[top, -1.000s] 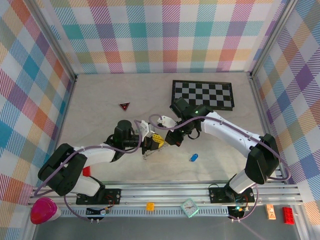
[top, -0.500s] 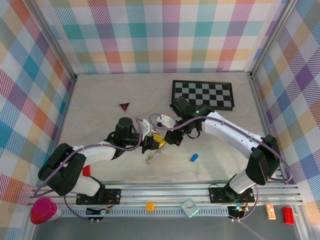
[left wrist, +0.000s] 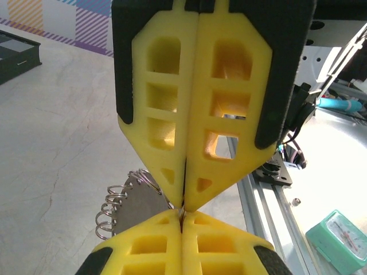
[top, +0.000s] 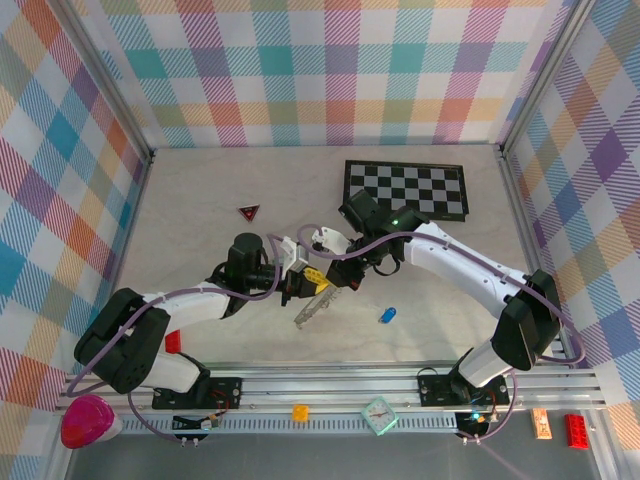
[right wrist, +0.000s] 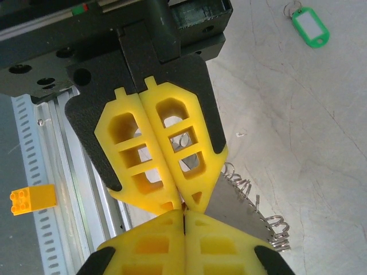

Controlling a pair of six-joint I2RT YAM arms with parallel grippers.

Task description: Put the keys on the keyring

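Note:
The keyring [top: 311,308] is a thin grey metal piece edged with small wire loops, hanging tilted just above the table centre. My left gripper [top: 308,281] and right gripper [top: 332,284] meet tip to tip, both shut on its upper edge. In the left wrist view my left gripper [left wrist: 183,215] pinches a thin metal edge, with the keyring [left wrist: 135,201] behind to the left. The right wrist view has my right gripper [right wrist: 184,213] shut the same way, the keyring [right wrist: 243,207] to its right. The blue key [top: 387,315] lies on the table to the right. The green key [right wrist: 310,26] lies farther off.
A checkerboard [top: 405,188] lies at the back right and a dark red triangle [top: 249,212] at the back left. On the front rail sit an orange brick [top: 300,411], a green clock [top: 379,413] and a red brick [top: 577,428]. A pink object [top: 85,420] is at the front left.
My left gripper has closed fully on the keyring. The keyring's hanging end has swung slightly right and toward the front. The right gripper has stayed shut in place.

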